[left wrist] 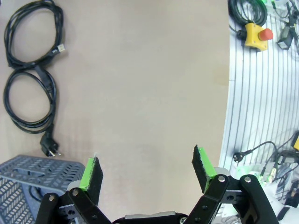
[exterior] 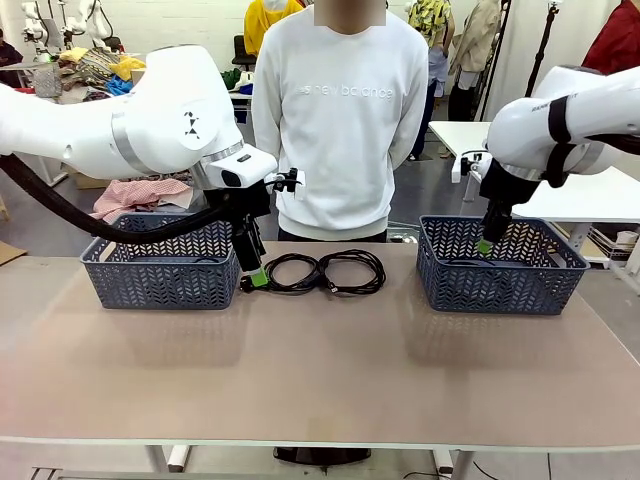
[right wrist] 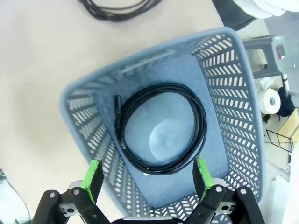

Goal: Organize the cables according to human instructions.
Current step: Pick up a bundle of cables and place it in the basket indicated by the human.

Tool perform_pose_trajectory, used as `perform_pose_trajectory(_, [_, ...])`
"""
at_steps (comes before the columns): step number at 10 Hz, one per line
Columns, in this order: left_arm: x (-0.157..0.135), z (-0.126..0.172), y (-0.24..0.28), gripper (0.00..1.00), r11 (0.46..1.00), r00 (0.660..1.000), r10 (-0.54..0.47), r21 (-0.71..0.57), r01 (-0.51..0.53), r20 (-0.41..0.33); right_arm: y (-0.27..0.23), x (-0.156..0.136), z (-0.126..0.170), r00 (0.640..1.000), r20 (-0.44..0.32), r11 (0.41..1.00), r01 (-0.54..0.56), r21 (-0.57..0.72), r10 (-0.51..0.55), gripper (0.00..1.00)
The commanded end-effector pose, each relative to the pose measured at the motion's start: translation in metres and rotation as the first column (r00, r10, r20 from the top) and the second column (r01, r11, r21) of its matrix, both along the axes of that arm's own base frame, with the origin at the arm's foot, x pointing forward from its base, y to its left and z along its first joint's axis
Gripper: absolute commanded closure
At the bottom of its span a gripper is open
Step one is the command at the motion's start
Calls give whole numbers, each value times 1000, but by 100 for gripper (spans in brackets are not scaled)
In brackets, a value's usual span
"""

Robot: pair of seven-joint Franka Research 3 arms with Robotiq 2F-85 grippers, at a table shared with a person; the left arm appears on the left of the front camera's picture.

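- Black cables lie on the tan table (exterior: 320, 380) in the front view: a first coil (exterior: 290, 272) and a second coil (exterior: 352, 270), touching each other. They sit between the left basket (exterior: 160, 275) and the right basket (exterior: 500, 275), in front of the person (exterior: 340, 110).
- The left gripper (exterior: 256, 276) hangs well above the table, nearer the front camera than the first coil and the left basket's right end.
- Its wrist view adds that the jaws stand wide apart over bare table with nothing between them. A plug (left wrist: 49, 147) ends the first coil near the basket's corner.
- Past the table's edge, that view also shows a yellow box with a red button (left wrist: 257, 36).
- The right gripper (exterior: 485, 246) hangs over the right basket, whose wall hides its floor from the front.
- The right wrist view looks down inside: a third coil (right wrist: 163, 126) lies flat on the floor, with the green pads (right wrist: 93, 175) spread apart above it, holding nothing.
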State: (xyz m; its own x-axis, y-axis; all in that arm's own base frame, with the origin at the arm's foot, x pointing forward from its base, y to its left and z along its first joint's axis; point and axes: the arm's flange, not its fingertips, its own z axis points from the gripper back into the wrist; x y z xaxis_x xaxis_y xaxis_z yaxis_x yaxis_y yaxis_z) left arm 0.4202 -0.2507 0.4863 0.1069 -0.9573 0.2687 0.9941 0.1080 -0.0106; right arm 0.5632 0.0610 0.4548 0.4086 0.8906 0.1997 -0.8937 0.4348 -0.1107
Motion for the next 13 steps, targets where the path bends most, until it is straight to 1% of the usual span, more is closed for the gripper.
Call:
perform_pose_trajectory(1, [-1,0,1,0,1000,1000,1,-1,-1,3,21,-33,21,998,2,997,66,43,-66,0])
perform_pose_trajectory(3, [-1,0,1,0,1000,1000,1,-1,-1,3,35,-68,29,995,10,994,100,54,-100,0])
perform_pose_trajectory(4, [-1,0,1,0,1000,1000,1,-1,-1,3,42,-83,29,994,14,990,110,85,-112,0])
perform_pose_trajectory(6, [-1,0,1,0,1000,1000,1,-1,-1,3,59,-114,24,992,44,980,109,164,-117,0])
perform_pose_trajectory(8, [-1,0,1,0,1000,1000,1,-1,-1,3,74,-139,11,995,41,977,76,197,-86,0])
perform_pose_trajectory(10, [-1,0,1,0,1000,1000,1,-1,-1,3,85,-153,0,998,33,976,44,215,-52,0])
perform_pose_trajectory(13, [-1,0,1,0,1000,1000,1,-1,-1,3,96,-159,-14,1000,29,982,4,189,-9,0])
